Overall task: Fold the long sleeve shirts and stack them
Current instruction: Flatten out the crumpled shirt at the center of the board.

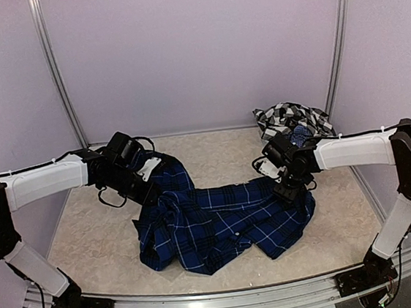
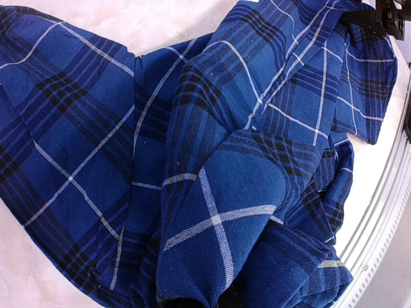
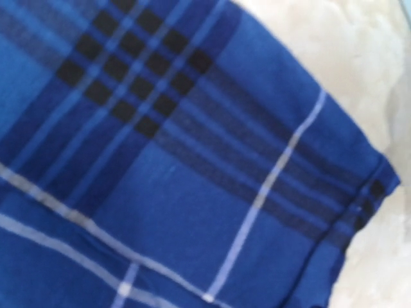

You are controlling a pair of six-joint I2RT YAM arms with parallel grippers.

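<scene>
1. Two shirts: one navy blue plaid cloth shirt with thin white lines (image 1: 220,222) and one black-and-white checked cloth shirt (image 1: 279,115).
2. The navy one lies crumpled across the middle of the pale desk (image 1: 220,152). The checked one is bunched in the far right corner.
3. The left end effector (image 1: 143,177) is closed, pinching the navy shirt's far left edge.
4. The right end effector (image 1: 295,189) points down onto the navy shirt's right end; I cannot tell whether its jaws are open or closed.

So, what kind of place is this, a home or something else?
Probably a robotics lab cell, not a home: two robot arms bolted to a metal rail, plain pale walls framed by aluminium posts, and a blue plaid shirt on the table.
</scene>
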